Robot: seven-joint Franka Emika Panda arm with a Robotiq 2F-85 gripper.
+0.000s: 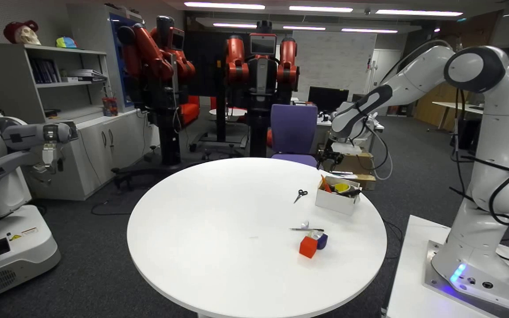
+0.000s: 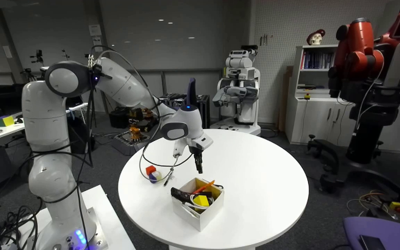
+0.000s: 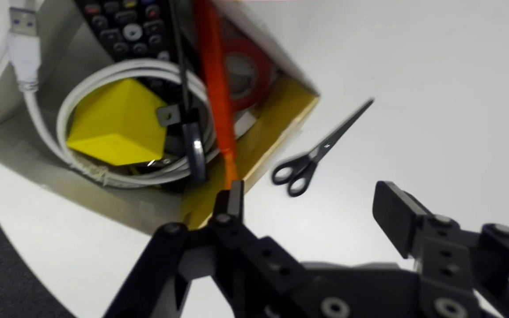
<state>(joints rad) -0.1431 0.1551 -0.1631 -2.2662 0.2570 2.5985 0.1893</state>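
Observation:
My gripper (image 3: 312,207) stands open with nothing between its fingers. In the wrist view, black-handled scissors (image 3: 318,152) lie on the white table just beyond the gap. The left fingertip overlaps the rim of an open white box (image 3: 281,137); touching cannot be told. Inside that box are a yellow block (image 3: 119,123), a coiled white USB cable (image 3: 66,115), a black remote (image 3: 133,33), an orange tool (image 3: 215,79) and a red tape roll (image 3: 259,73). Both exterior views show the gripper (image 2: 199,169) above the table near the box (image 2: 207,215).
On the round white table (image 1: 219,247) sit a red cube (image 1: 308,247), a dark blue and pale block (image 1: 320,240) and a pen (image 1: 306,229). A purple chair (image 1: 294,128) stands behind the table edge. Cables (image 2: 158,146) hang from the arm.

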